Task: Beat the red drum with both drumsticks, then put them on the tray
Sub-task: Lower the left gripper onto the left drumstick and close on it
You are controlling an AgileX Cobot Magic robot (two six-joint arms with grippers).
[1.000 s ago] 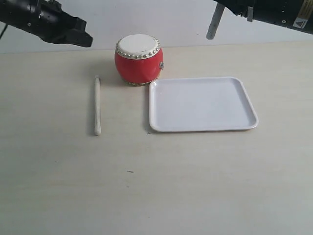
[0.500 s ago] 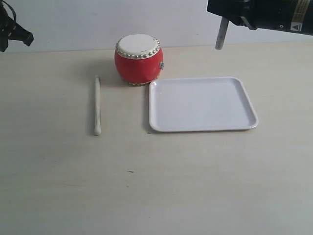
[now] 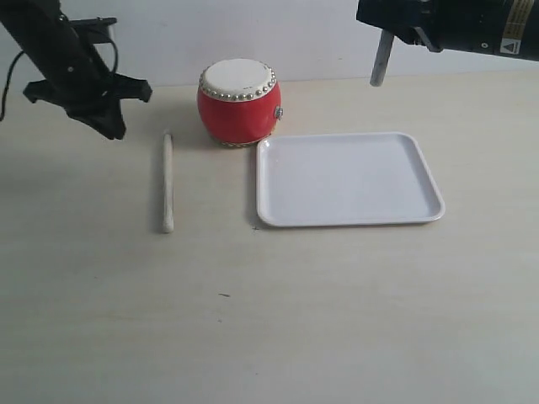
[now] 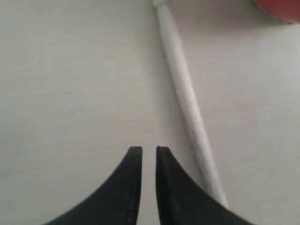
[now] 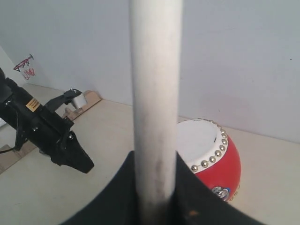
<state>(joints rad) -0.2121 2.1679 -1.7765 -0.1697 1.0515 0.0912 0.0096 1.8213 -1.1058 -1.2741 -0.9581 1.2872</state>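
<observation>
Beside left gripper (image 4: 146, 151): lying drumstick (image 4: 185, 89), untouched; held drumstick (image 5: 154, 84) in right gripper (image 5: 155, 164).

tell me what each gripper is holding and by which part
Right gripper: a drumstick, fingers clamped on its shaft, a long stretch sticking out past them. Left gripper: nothing; the second drumstick lies loose on the table beside it.

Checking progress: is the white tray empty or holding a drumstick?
Empty. The tray shows bare white surface; one drumstick lies outside it.
</observation>
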